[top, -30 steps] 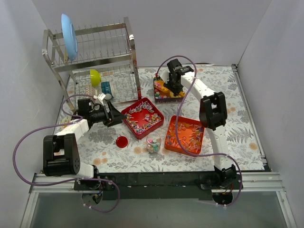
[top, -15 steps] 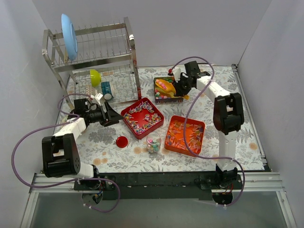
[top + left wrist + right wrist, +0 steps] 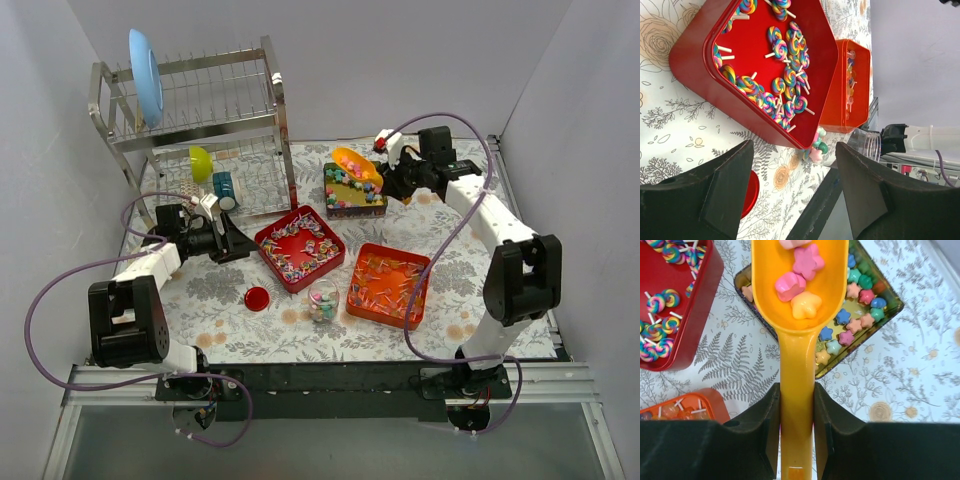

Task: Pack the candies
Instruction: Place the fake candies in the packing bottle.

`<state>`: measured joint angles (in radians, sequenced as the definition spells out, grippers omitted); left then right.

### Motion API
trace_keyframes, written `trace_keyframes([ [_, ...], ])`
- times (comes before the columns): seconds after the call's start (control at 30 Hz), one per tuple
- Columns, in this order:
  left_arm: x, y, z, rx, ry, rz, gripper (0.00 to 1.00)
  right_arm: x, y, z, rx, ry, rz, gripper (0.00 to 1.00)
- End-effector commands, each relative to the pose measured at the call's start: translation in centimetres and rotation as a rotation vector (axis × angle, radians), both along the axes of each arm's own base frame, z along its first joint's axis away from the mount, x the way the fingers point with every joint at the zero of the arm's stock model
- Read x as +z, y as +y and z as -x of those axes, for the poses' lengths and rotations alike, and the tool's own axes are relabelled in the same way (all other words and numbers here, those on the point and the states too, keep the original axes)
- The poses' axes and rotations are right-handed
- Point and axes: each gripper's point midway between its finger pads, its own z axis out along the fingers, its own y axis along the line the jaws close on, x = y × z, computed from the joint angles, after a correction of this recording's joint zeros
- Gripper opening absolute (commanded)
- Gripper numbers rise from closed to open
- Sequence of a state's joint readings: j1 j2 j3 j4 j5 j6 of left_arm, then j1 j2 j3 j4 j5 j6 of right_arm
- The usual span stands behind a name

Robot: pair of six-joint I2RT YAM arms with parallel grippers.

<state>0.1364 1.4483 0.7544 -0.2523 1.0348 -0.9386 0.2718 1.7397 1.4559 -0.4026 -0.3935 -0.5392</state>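
Here, right gripper point(image 3: 796, 400) clamps the yellow scoop point(image 3: 765, 270), candies point(image 3: 807, 261) aboard, bowl pointing away; left gripper point(image 3: 794, 150) gapes.

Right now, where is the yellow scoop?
In the top view, the yellow scoop is at the back, right of the dish rack, held by the right gripper over the dark tray of pastel candies.

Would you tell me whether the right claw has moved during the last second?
Yes: the right claw, shut on the yellow scoop, went rightward, from over the dark candy tray to beyond its right edge.
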Motion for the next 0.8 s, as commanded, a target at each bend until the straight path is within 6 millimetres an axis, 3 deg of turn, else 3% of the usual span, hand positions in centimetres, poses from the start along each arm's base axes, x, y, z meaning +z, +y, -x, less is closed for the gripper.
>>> trace_keyframes([
  [0.0, 1.9, 0.2, -1.3, 0.013, -0.068, 0.011, 0.66, 4.7, 0.2, 3.4, 0.127, -0.074, -0.003, 0.01],
  [0.17, 2.6, 0.2, -1.1, 0.039, -0.077, 0.010, 0.66, 6.6, -0.3, 9.3, 0.296, 0.008, 0.068, 0.01],
  [0.27, 2.8, 0.2, -0.8, 0.052, -0.074, 0.012, 0.65, 7.8, -0.2, 11.4, 0.372, -0.002, 0.097, 0.01],
  [0.53, 3.6, 0.1, -0.3, 0.083, -0.084, 0.027, 0.65, 6.9, 0.6, 17.9, 0.621, -0.021, 0.349, 0.01],
  [0.77, 3.9, 0.0, 0.4, 0.095, -0.104, 0.031, 0.65, 5.9, 0.9, 21.2, 0.762, -0.010, 0.514, 0.01],
])
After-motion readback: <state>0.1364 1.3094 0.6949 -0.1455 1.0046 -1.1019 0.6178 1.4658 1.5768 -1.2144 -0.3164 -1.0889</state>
